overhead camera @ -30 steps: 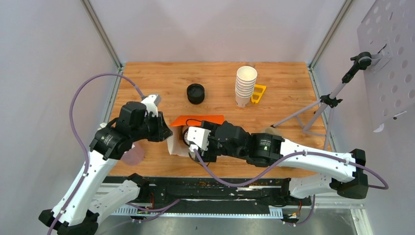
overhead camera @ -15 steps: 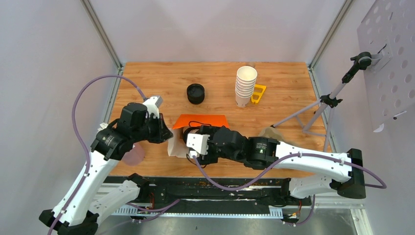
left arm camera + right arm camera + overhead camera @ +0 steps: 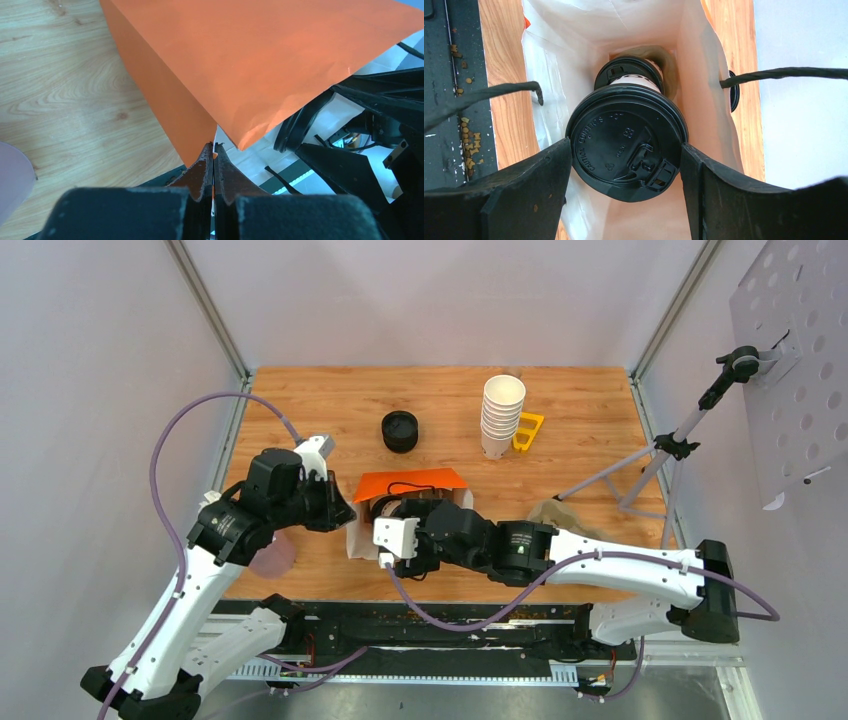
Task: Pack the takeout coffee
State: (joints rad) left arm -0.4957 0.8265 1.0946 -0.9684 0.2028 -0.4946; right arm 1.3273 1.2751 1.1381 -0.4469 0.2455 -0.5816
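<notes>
Two things had changed on the wooden table within the last second. Largest first: the orange paper bag, at the middle of the top view, looked pulled a little more open than a moment before, with its white lining showing at its left end. My right arm had slid leftward and carried my right gripper further into the bag's mouth. My left gripper, partly open a second earlier, had closed fully on a corner of the bag's rim. At the bottom centre of the left wrist view its jaws met flat, with only the thin paper between them.

My right gripper was clamped on a lidded cup, one finger against each side of the black lid, which filled the centre of the right wrist view. Beyond it, at the upper centre of that view and deeper in the bag, sat the other lidded cup, already packed.

I judged that with the rim pinned, the bag would neither slide nor fold shut as the last coffee went in. Only seating it by the first and letting go seemed left.
</notes>
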